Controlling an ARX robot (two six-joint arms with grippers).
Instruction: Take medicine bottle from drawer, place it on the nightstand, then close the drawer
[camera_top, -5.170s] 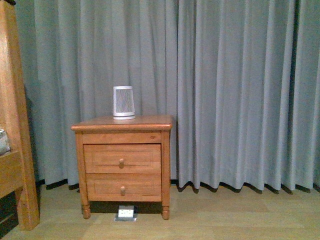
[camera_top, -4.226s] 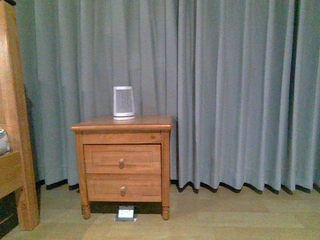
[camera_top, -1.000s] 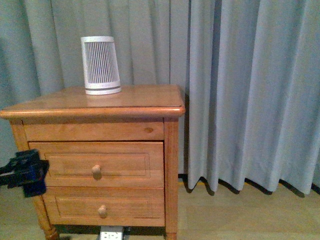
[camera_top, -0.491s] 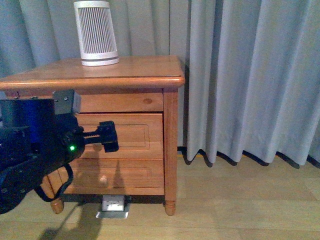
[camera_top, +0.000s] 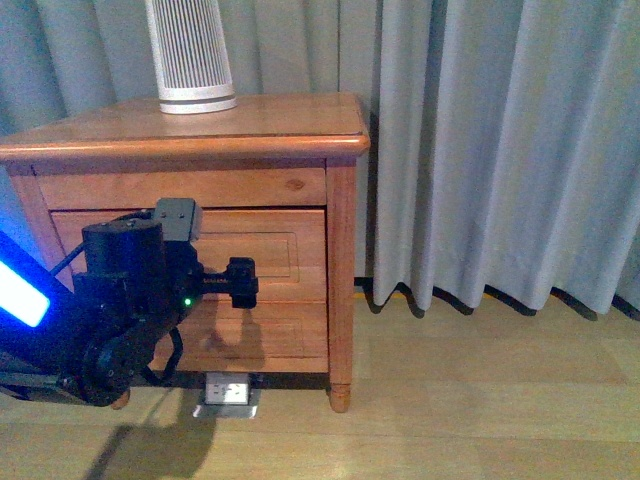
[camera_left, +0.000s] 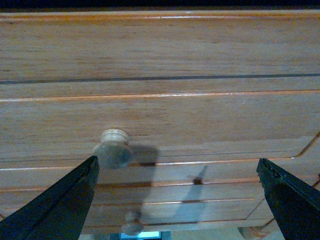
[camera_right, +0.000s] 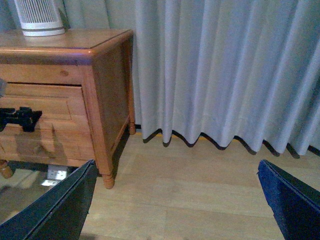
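1. Looking through the front camera, I saw the nightstand against a wall of pale grey-blue curtain that hung in long folds down to the floor.
2. The floor was light wood planking. A small floor socket plate lay under the cabinet between its front legs.
3. The honey-brown top was glossy and caught the light. It carried only a white-and-grey striped device, which stood upright toward the back left.
4. The drawer was closed, its panelled front flush with the cabinet. The lower drawer was closed as well.
5. I could not see the medicine bottle in any view.
6. My left arm reached in from the left, with a blue-white strip lit near its base. The left gripper was level with the upper drawer's front.
7. Through the left wrist camera its claw was spread wide and held nothing. The drawer's round wooden knob sat close beside one fingertip, and I could not tell whether they touched.
8. The lower knob showed beneath it.
9. The right gripper was also released and empty. It hung above bare floor to the right of the nightstand, facing the curtain hem.
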